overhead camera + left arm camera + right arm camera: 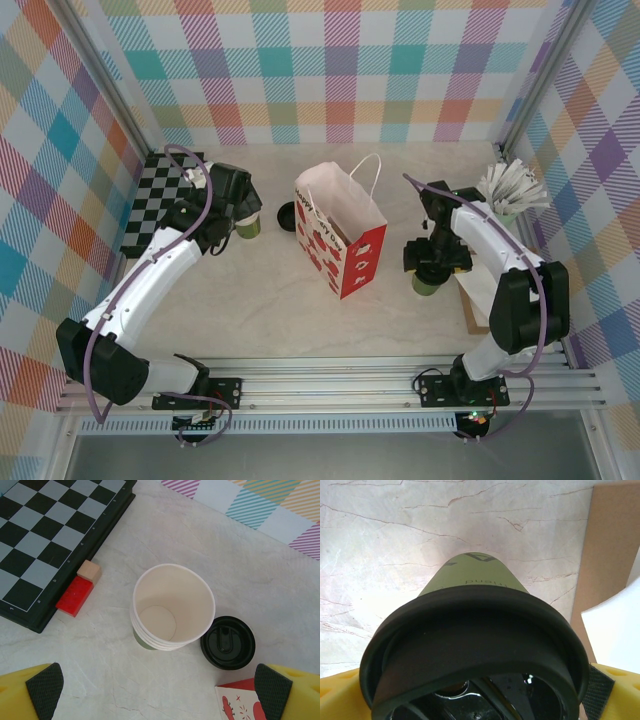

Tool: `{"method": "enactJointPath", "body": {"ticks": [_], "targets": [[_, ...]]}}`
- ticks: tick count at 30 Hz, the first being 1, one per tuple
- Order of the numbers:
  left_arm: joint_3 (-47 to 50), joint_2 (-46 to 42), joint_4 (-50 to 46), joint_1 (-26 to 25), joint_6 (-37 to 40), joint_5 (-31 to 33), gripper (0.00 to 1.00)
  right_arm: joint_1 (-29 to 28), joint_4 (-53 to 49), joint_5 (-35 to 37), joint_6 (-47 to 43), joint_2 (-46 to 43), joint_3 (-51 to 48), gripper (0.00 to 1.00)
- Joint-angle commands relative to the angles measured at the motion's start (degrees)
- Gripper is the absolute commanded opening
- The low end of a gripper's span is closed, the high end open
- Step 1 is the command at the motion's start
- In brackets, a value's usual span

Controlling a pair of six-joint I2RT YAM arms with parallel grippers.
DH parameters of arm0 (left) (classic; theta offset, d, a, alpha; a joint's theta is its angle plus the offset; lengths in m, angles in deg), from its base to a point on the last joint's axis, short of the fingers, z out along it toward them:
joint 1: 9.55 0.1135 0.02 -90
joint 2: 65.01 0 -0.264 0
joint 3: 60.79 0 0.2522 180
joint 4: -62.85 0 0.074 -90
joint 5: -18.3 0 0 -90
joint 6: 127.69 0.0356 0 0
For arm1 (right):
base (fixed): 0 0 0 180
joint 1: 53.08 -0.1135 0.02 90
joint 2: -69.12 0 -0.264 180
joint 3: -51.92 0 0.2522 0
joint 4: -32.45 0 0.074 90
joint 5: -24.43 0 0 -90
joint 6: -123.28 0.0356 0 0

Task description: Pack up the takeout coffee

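free: over open bag (340, 225) | obstacles: cup stack (170, 610), loose lid (228, 642) beside it

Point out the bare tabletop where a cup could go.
Widest bare marble lies in front of the bag, between the arm bases. A narrower strip runs behind it along the back wall. Crowded: cup stack and loose lid left of it; takeout coffee and board right.

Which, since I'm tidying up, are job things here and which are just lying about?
For the job: takeout coffee, paper bag.
Lying about: stack of lidless cups, loose black lid, chessboard, red block, tan block, cup of white sticks.
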Motion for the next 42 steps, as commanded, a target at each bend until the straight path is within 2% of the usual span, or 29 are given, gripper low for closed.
{"method": "enactJointPath", "body": {"ticks": [1,28,42], "targets": [[0.38,0.13,-0.46,0.94,-0.50,1.39,1.00,0.70,-1.17,-2.65,-1.64,-0.89,1.85,1.00],[1.31,0.14,-0.63,0.97,-1.09,1.04,1.00,1.06,-0.96,0.06,-0.15,-0.41,-0.40,1.00],[1.50,0.22,-0.63,0.94,-1.04,1.34,1.00,1.06,1.06,-1.29,-0.32,-0.52,-2.38,0.98]]}}
